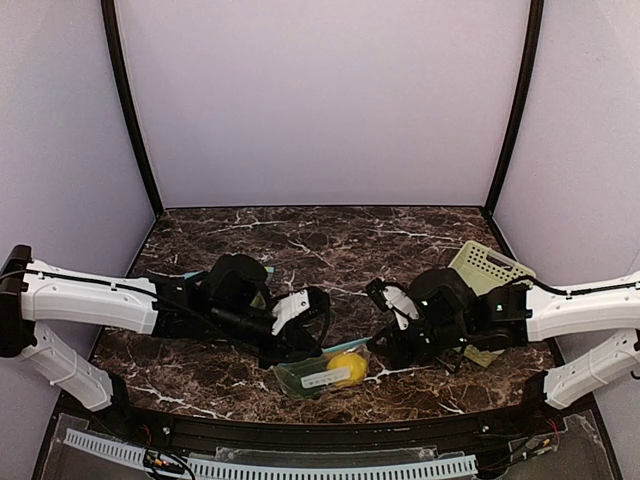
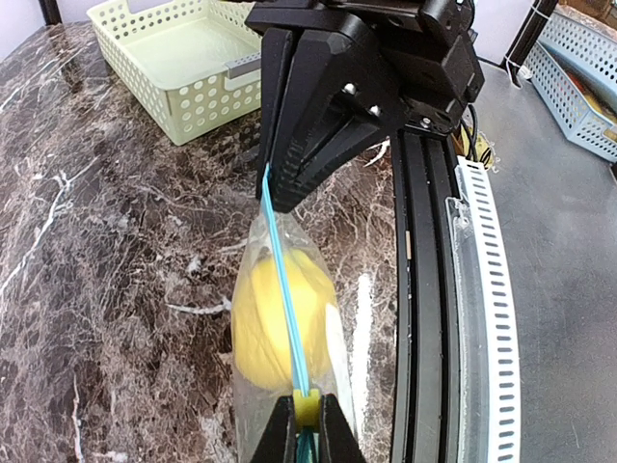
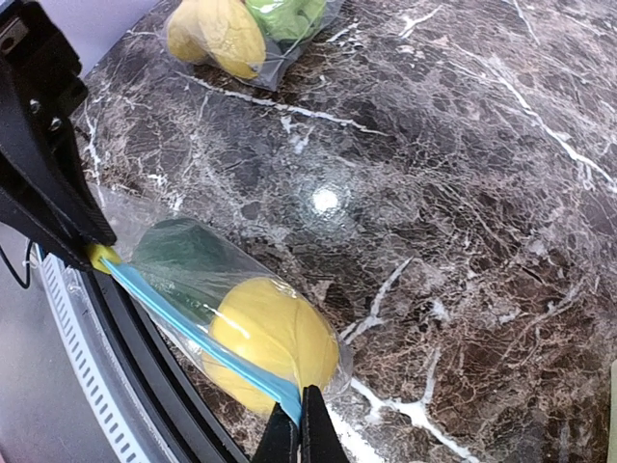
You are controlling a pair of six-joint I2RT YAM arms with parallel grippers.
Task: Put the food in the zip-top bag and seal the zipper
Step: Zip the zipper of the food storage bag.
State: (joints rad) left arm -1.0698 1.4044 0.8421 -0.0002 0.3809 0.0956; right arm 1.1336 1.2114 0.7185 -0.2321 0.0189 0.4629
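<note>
A clear zip-top bag (image 1: 322, 374) lies near the table's front edge, holding a yellow fruit (image 1: 347, 367) and a dark green piece (image 3: 178, 260). Its blue zipper strip (image 2: 285, 289) is stretched between both grippers. My left gripper (image 2: 307, 424) is shut on the yellow slider tab (image 2: 306, 407) at the end by the dark green piece; it also shows in the top view (image 1: 300, 357). My right gripper (image 3: 299, 436) is shut on the zipper's other end beside the yellow fruit (image 3: 275, 333); it shows in the top view too (image 1: 379, 354). No red ball is in view.
A second clear bag (image 3: 246, 34) with yellow and light green fruits lies farther back, near the left arm. A pale green slatted basket (image 1: 487, 268) stands at the right behind the right arm. The black front rail (image 2: 424, 318) runs just beside the bag.
</note>
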